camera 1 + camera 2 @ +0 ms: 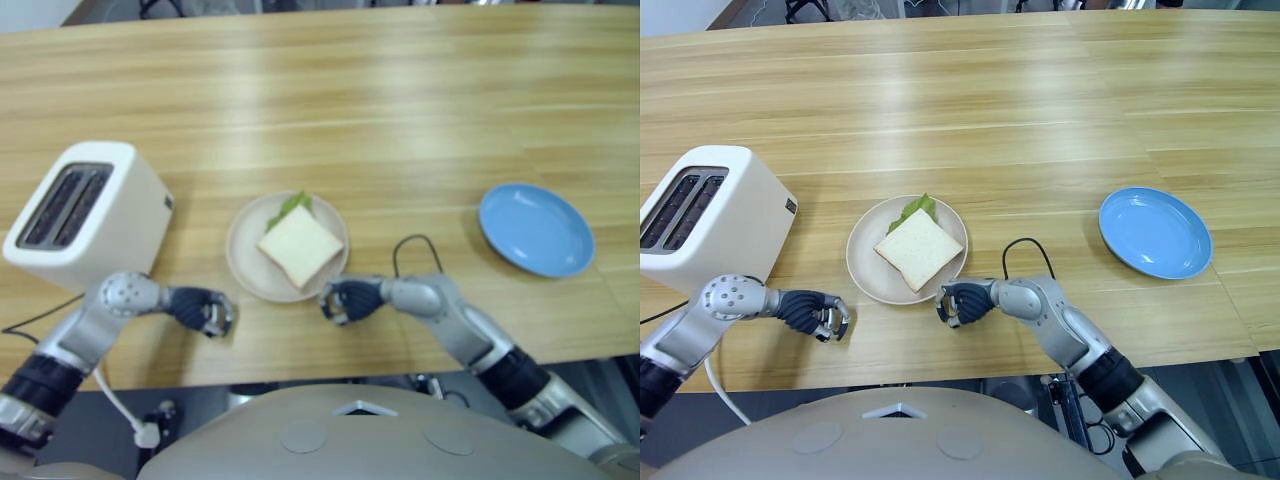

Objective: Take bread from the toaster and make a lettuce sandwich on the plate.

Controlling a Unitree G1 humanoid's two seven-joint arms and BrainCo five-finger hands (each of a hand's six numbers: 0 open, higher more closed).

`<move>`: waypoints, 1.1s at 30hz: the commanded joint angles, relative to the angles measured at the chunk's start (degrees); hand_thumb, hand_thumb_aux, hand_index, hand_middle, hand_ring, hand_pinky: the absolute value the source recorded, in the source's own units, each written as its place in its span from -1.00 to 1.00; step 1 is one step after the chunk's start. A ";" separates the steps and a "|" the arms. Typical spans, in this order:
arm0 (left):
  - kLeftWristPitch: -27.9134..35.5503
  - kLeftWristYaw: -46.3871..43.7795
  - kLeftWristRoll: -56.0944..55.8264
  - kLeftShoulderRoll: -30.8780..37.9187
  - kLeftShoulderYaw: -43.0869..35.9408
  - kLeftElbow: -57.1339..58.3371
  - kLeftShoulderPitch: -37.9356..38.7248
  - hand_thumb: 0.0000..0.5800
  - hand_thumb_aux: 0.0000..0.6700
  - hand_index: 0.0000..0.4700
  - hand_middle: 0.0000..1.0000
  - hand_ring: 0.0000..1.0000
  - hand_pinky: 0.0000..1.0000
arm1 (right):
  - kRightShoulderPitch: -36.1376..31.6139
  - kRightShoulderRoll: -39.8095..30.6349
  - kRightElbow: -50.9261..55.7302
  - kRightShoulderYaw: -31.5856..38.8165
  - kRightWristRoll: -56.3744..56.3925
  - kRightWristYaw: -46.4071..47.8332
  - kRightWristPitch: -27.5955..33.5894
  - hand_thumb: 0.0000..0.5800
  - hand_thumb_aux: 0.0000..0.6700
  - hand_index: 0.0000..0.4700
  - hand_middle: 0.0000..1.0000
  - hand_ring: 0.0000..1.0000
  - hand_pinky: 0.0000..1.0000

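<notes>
On a pale, long-grained wooden table (990, 120), the robot's left hand (815, 315) and right hand (962, 302) are moving at either side of a round beige plate (858, 265), each just off its near rim. Both hands are keeping their dark fingers curled inward and are holding nothing. A square slice of white bread (918, 248), soft-looking with a thin tan crust, is lying on the plate with a ruffled green lettuce leaf (912, 209) poking out from under its far corner. Whether a second slice is sitting underneath cannot be told.

The sandwich is looking all but finished, so the work in hand is probably a careful grasp. That is calling for both hands to be reaching in gently from either side, since the smooth, shallow plate would likely skid at a nudge and the light bread would shift on the slick leaf. A loop of thin black cable (1025, 250) is arching just behind the right hand and is part of that arm.

The boxy cream toaster (710, 215), its two slots looking dark, is standing to the left. A glossy blue plate (1155, 233) is sitting well apart to the right.
</notes>
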 commanded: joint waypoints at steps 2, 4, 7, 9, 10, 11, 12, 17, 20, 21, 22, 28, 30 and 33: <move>-2.00 7.23 5.39 -8.34 -2.29 8.87 -7.40 0.98 0.82 0.78 1.00 1.00 1.00 | -4.29 3.13 11.83 -0.11 -3.92 -8.19 -2.96 1.00 1.00 0.96 1.00 1.00 1.00; -3.03 10.35 7.00 -11.50 -2.36 12.61 -10.86 1.00 0.91 0.87 1.00 1.00 1.00 | -6.45 3.96 15.82 -0.86 -5.44 -12.35 -4.12 1.00 1.00 0.96 1.00 1.00 1.00; -4.06 14.56 8.69 -15.60 -2.24 18.01 -15.24 1.00 1.00 0.96 1.00 1.00 1.00 | -9.03 4.74 21.22 -1.52 -6.98 -18.23 -6.33 1.00 1.00 0.96 1.00 1.00 1.00; -4.99 17.96 9.84 -17.62 -1.79 21.60 -17.84 1.00 1.00 0.96 1.00 1.00 1.00 | -10.88 5.34 24.71 -1.76 -7.96 -22.05 -7.68 1.00 1.00 0.96 1.00 1.00 1.00; -5.44 19.56 10.31 -18.42 -1.52 23.31 -19.01 1.00 1.00 0.96 1.00 1.00 1.00 | -11.81 5.66 26.54 -1.84 -8.35 -23.82 -8.50 1.00 1.00 0.96 1.00 1.00 1.00; -5.85 20.96 10.72 -19.10 -1.29 24.97 -20.08 1.00 1.00 0.96 1.00 1.00 1.00 | -12.96 6.03 28.68 -1.81 -9.04 -25.91 -9.19 1.00 1.00 0.96 1.00 1.00 1.00; -6.26 22.04 10.97 -19.60 -1.08 26.29 -20.85 1.00 1.00 0.96 1.00 1.00 1.00 | -14.00 6.31 30.61 -1.69 -9.69 -27.80 -9.77 1.00 1.00 0.96 1.00 1.00 1.00; -8.20 24.45 11.40 -20.50 -1.16 29.80 -22.20 1.00 1.00 0.96 1.00 1.00 1.00 | -17.93 7.61 38.39 -1.13 -12.23 -35.88 -12.83 1.00 1.00 0.96 1.00 1.00 1.00; -8.73 24.40 11.21 -19.45 -0.59 27.87 -20.66 0.88 0.51 0.48 1.00 1.00 1.00 | -17.74 6.68 37.22 -1.31 -13.29 -37.75 -13.77 1.00 1.00 0.96 0.98 0.98 0.98; -8.68 23.94 10.62 -18.79 0.04 26.31 -19.80 -1.00 -1.00 -1.00 1.00 1.00 1.00 | -17.22 5.81 35.57 -1.42 -13.70 -37.87 -14.13 0.94 0.65 0.61 -1.00 -1.00 -1.00; -8.65 23.35 9.65 -18.13 0.94 24.25 -18.73 -1.00 -1.00 -1.00 1.00 1.00 1.00 | -16.33 4.89 33.37 -2.04 -13.44 -37.67 -14.60 0.54 0.04 0.02 -1.00 -1.00 -1.00; -1.11 18.59 -8.89 -20.75 10.66 2.46 -12.02 -1.00 -1.00 -1.00 -1.00 -1.00 -1.00 | -5.61 1.40 11.99 -16.12 5.81 -30.53 -13.91 -1.00 -1.00 -1.00 -1.00 -1.00 -1.00; 1.24 19.43 -13.23 -22.83 12.71 -4.32 -10.63 -1.00 -1.00 -1.00 -1.00 -1.00 -1.00 | -2.75 1.96 6.16 -21.04 12.58 -29.00 -12.51 -1.00 -1.00 -1.00 -1.00 -1.00 -1.00; 4.32 23.87 -19.02 -27.92 16.42 -11.04 -9.65 -1.00 -1.00 -1.00 -1.00 -1.00 -1.00 | 0.74 4.81 -0.59 -27.29 23.62 -27.21 -8.78 -1.00 -1.00 -1.00 -1.00 -1.00 -1.00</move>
